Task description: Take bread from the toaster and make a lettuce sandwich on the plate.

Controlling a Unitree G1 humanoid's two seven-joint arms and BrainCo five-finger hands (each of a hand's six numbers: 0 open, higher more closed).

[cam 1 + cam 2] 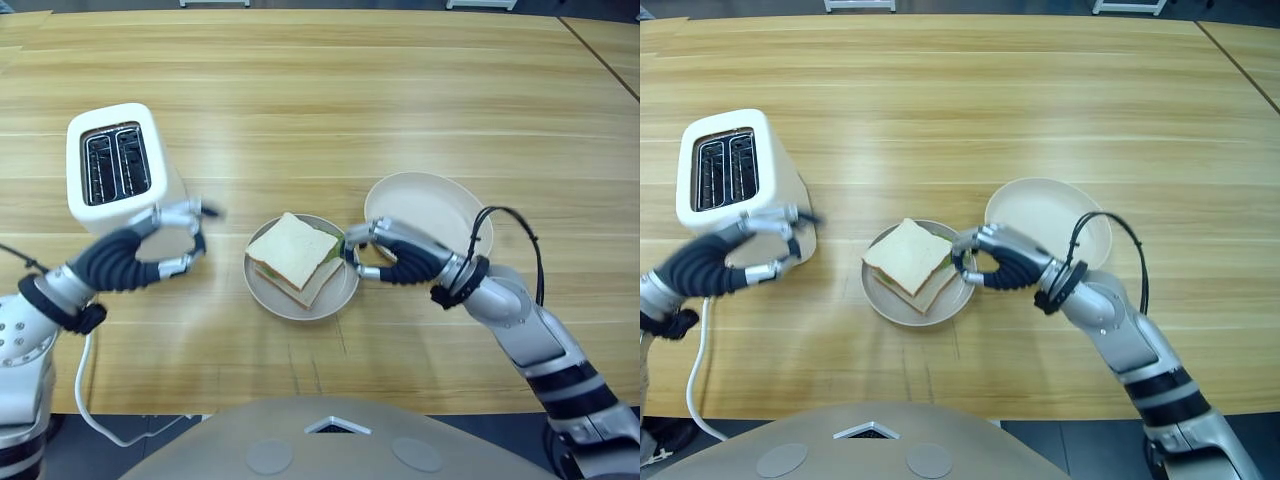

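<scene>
Pale wood planks run left to right across the table [400, 120], with a strip of dark floor beyond its far edge. One white toaster [115, 165] stands far left, its two slots dark and running near to far, and a white cord [85, 390] trails off the near edge. Left hand [165, 243] is raised above the table beside the toaster, fingers spread, holding nothing. Of two plates, the middle plate [265, 290] carries the sandwich [293, 255]: two bread slices with lettuce [333, 252] between, one corner pointing away from the robot, long diagonal near to far. Right hand [395, 255] is curled loosely at its right corner, nothing gripped. The second plate [425, 205] lies just behind that hand.
</scene>
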